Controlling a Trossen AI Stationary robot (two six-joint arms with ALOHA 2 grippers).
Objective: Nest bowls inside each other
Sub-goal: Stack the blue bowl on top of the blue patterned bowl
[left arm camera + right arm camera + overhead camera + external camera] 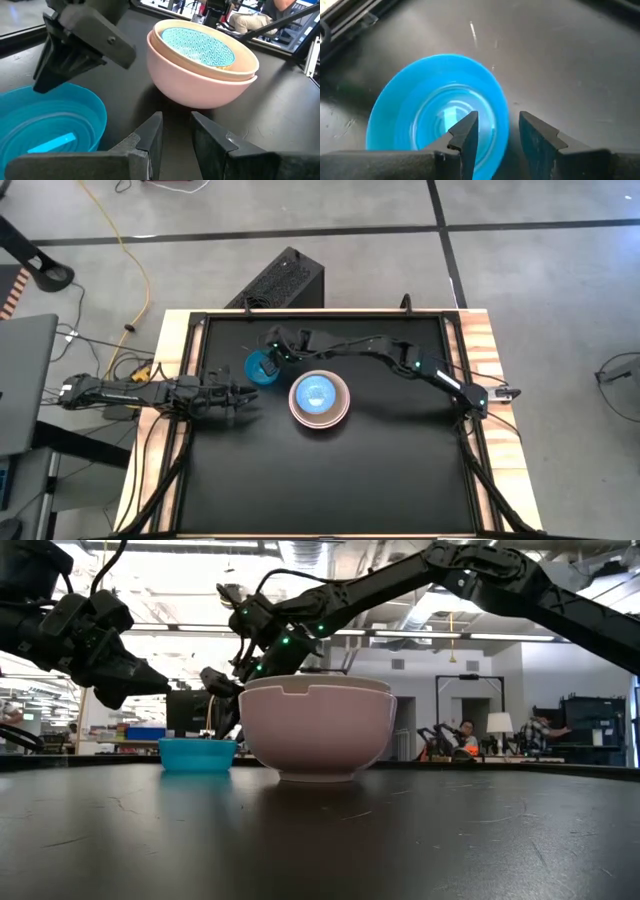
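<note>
A teal bowl (262, 368) (415, 95) rests on its base on the black table, left of centre. To its right stands a stack: a pink bowl (315, 730) holds a cream bowl (246, 75), which holds a small blue patterned bowl (197, 45). My right gripper (498, 122) reaches across from the right and hovers open over the teal bowl's rim (504, 117). One finger is above the bowl's inside and one is outside it. My left gripper (177, 120) waits open at the table's left, pointing toward the stack.
A black box (285, 280) sits on the floor beyond the table's far edge. A laptop (20, 380) is at the far left. Wooden side rails (495, 350) border the black tabletop (330, 480). People sit in the room behind (465, 735).
</note>
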